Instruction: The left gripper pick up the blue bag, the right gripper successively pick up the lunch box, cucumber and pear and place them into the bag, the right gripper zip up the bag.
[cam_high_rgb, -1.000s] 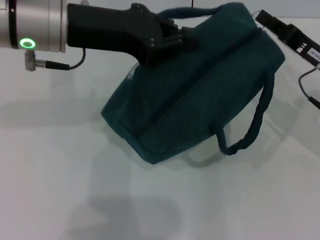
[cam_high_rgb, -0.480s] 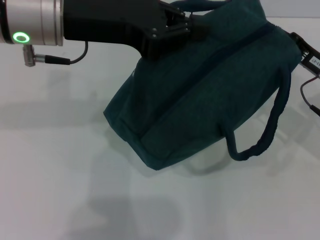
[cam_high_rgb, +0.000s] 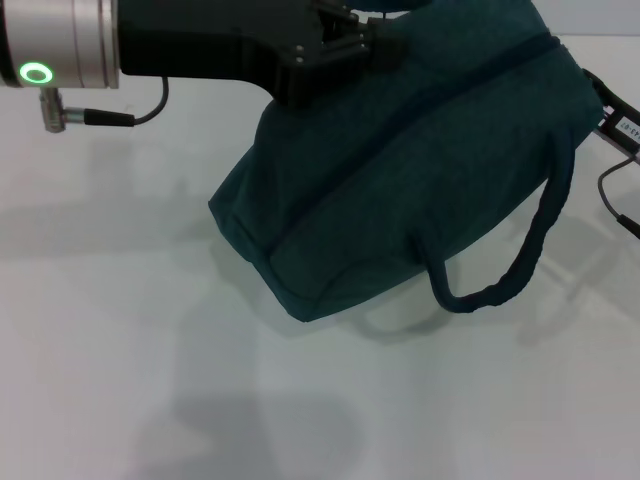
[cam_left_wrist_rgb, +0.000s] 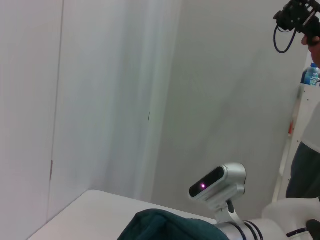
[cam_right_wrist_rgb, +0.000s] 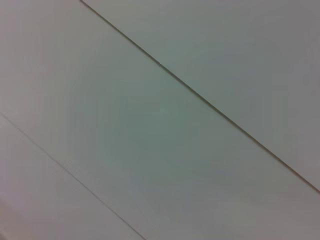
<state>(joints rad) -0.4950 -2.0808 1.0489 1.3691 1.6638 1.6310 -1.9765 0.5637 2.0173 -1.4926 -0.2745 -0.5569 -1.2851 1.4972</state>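
The blue bag (cam_high_rgb: 400, 170) hangs tilted above the white table (cam_high_rgb: 120, 360), its lower corner close to the surface, and its zip seam looks closed. One loop handle (cam_high_rgb: 520, 255) dangles on its right side. My left gripper (cam_high_rgb: 372, 45) reaches in from the upper left and is shut on the bag's top edge. Only a sliver of my right gripper (cam_high_rgb: 612, 112), with its white label, shows past the bag's upper right corner. A bit of the bag's fabric (cam_left_wrist_rgb: 160, 225) shows in the left wrist view. The lunch box, cucumber and pear are out of view.
A black cable (cam_high_rgb: 100, 118) hangs under the left wrist's silver cylinder with its green ring light. Another cable (cam_high_rgb: 615, 200) loops at the right edge. The left wrist view shows a white wall and the right arm's wrist camera (cam_left_wrist_rgb: 217, 182).
The bag has risen and shifted right, closer to the head camera. The right gripper has moved right and down, now mostly behind the bag. The loose handle has swung slightly.
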